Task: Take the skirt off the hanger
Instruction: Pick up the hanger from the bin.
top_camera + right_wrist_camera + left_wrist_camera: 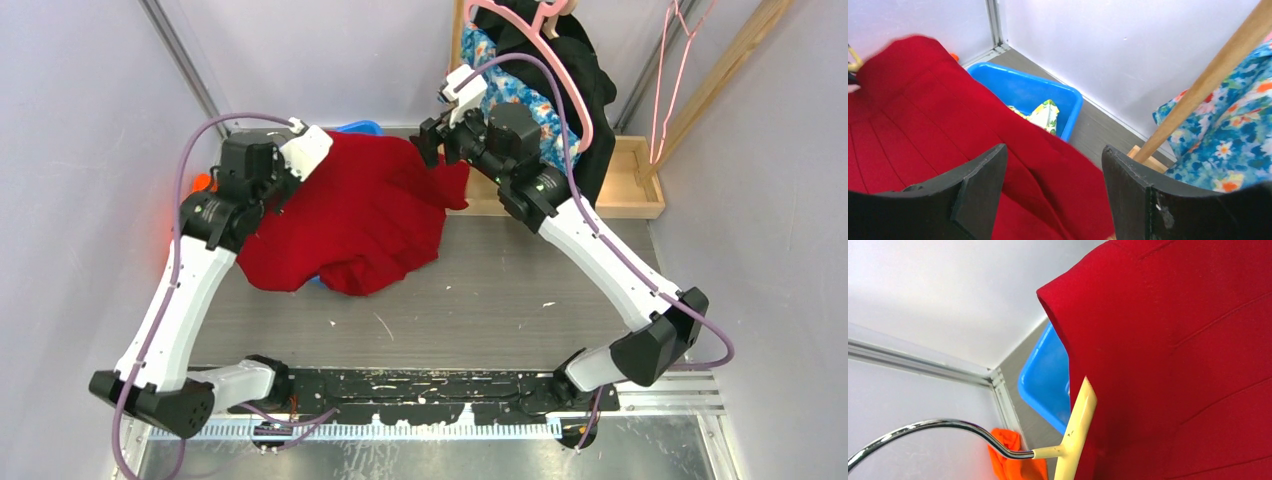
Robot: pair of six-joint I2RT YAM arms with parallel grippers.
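The red skirt (350, 210) hung at ten o'clock above the table (500, 290), draped over the cream hanger (1075, 430), so stripping it off was not yet done. My right pincer (1053, 160) gaped at its two o'clock edge; my left pincer, hidden, was clamped shut.

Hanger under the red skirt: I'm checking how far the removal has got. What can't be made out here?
Left wrist view: the red skirt covers most of the hanger; its clips are unseen.
Top view: the left gripper fingertips are hidden under its own wrist and the skirt.
Top view: the blue bin is mostly covered by the skirt.
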